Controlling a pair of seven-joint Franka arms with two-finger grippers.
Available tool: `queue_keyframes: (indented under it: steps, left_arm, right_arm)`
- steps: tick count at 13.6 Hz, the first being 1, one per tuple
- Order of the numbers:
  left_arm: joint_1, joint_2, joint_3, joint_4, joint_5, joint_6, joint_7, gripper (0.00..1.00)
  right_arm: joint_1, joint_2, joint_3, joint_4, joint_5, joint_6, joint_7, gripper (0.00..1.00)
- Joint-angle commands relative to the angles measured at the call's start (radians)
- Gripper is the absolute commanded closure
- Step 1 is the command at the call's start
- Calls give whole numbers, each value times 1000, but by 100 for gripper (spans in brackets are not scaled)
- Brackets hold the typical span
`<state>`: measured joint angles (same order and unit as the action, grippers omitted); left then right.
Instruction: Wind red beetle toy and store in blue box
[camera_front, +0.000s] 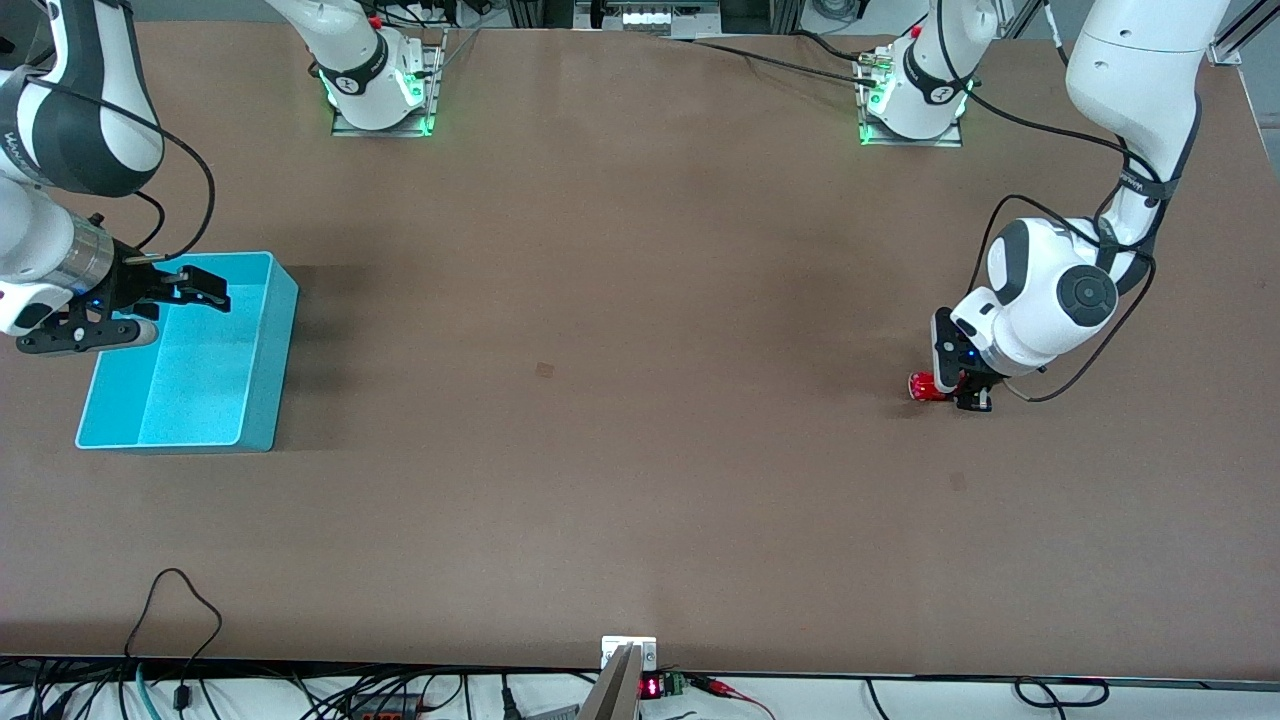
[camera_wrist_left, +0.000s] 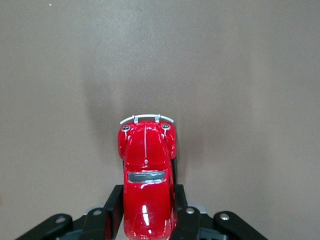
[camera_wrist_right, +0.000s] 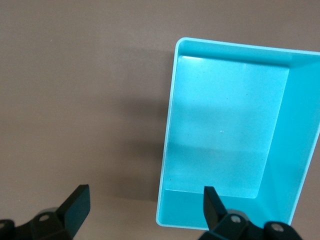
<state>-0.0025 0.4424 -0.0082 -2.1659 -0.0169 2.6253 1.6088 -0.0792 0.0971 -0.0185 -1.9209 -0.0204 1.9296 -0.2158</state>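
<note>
The red beetle toy (camera_front: 924, 386) is a small glossy car down at the tabletop, toward the left arm's end. My left gripper (camera_front: 958, 391) is shut on it. In the left wrist view the red beetle toy (camera_wrist_left: 146, 180) sits between the black fingers (camera_wrist_left: 114, 206), silvery bumper pointing away from the wrist. The blue box (camera_front: 268, 352) stands empty at the right arm's end. My right gripper (camera_front: 180, 315) hovers open over the box's edge, holding nothing. The right wrist view shows the blue box (camera_wrist_right: 170, 150) under the spread right gripper (camera_wrist_right: 145, 200).
Both arm bases (camera_front: 378, 90) stand along the table's edge farthest from the front camera. Cables (camera_front: 170, 600) hang off the edge nearest it. Bare brown table (camera_front: 600, 400) lies between the box and the toy.
</note>
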Motion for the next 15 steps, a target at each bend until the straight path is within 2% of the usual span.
queue_keyframes:
  steps: [1, 7, 15]
  left_arm:
    - [7, -1, -1, -12, 18, 2, 13, 72]
    - [71, 35, -1, -9, 18, 1, 89, 72]
    - [264, 76, 2, 20, 18, 2, 287, 72]
  right_arm:
    - [-16, -7, 5, -10, 19, -6, -13, 0]
    - [-42, 1, 5, -9, 36, -6, -69, 0]
    - [-37, -4, 9, -9, 39, -9, -54, 0]
